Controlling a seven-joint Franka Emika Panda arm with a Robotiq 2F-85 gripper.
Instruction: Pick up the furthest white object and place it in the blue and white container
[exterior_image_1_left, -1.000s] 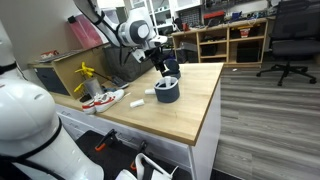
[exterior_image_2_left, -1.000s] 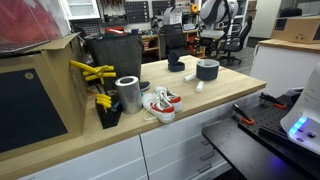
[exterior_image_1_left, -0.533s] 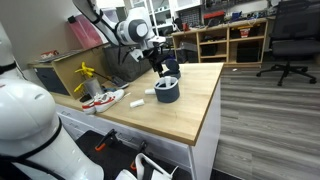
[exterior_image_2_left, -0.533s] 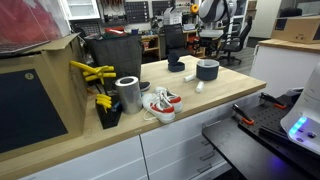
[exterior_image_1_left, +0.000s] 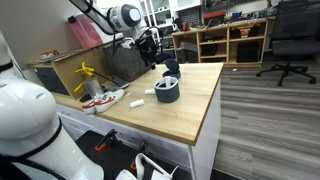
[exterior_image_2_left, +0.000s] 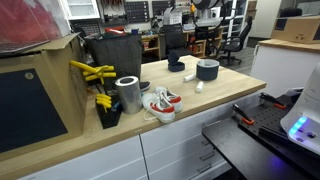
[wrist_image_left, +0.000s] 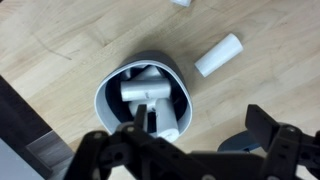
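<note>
The blue and white container (wrist_image_left: 101, 97) stands on the wooden table below my gripper; it also shows in both exterior views (exterior_image_1_left: 167, 91) (exterior_image_2_left: 207, 69). Inside it lie white cylinders (wrist_image_left: 148, 93). Another white cylinder (wrist_image_left: 218, 54) lies on the table beside the container, also seen in both exterior views (exterior_image_1_left: 137, 101) (exterior_image_2_left: 197, 86). My gripper (wrist_image_left: 200, 135) is open and empty. It hangs well above the container in an exterior view (exterior_image_1_left: 152, 43).
A dark blue-grey object (wrist_image_left: 236, 146) (exterior_image_2_left: 176, 66) sits next to the container. Red-and-white shoes (exterior_image_2_left: 160, 102) (exterior_image_1_left: 100, 99), a metal can (exterior_image_2_left: 127, 94), yellow tools (exterior_image_2_left: 92, 72) and a black box (exterior_image_2_left: 118, 55) stand further along. The table edge (exterior_image_1_left: 212, 110) runs near the container.
My gripper was already well above the container; it has risen a little and moved slightly sideways, open and empty. The container has not moved.
</note>
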